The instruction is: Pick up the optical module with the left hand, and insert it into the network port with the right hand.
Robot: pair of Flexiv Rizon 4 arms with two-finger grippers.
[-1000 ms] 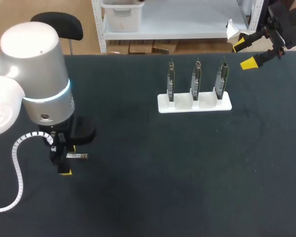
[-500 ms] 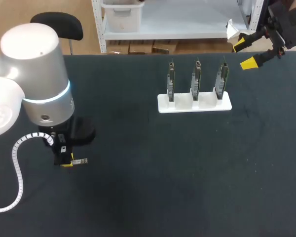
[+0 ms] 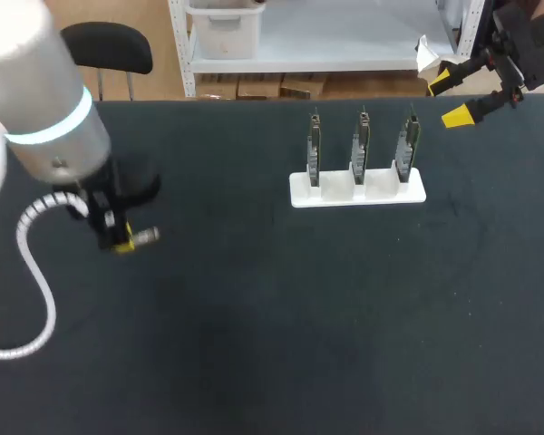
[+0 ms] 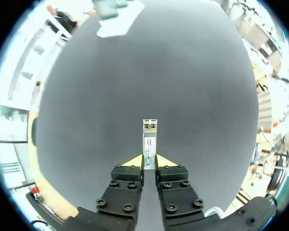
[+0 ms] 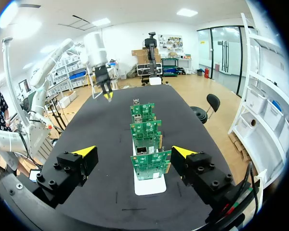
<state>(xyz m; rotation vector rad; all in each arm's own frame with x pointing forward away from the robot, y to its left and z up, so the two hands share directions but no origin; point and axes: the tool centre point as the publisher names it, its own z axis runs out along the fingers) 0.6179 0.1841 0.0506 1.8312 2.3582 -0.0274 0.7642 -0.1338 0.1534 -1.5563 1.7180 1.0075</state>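
- The left hand (image 3: 120,241) is pinching a small silvery metal optical module (image 3: 144,236), its yellow-tipped fingers nearly together on the two long sides of the module's rear end.
- In the left wrist view the optical module (image 4: 150,139) is sticking straight out ahead of the left hand (image 4: 150,162), most of its length free. It appears to be hanging clear of the black worktop (image 3: 254,344).
- The right hand (image 3: 449,98) is hovering at the far right corner, fingers spread wide and gripping nothing.
- From the right wrist view, the right hand (image 5: 134,151) is looking down a row of three green circuit boards (image 5: 147,166) standing upright in a white holder (image 3: 358,190). The port itself is hard to pick out.
- I am judging the module to be light and rigid, with a smooth shell that could pivot or slide in a narrow pinch.
- The free end seems to be showing two small openings (probably the cable side).
- So the right hand would do best taking the flat long sides near that end, leaving the other end bare for the port.
- It is a part to push in squarely, not force.
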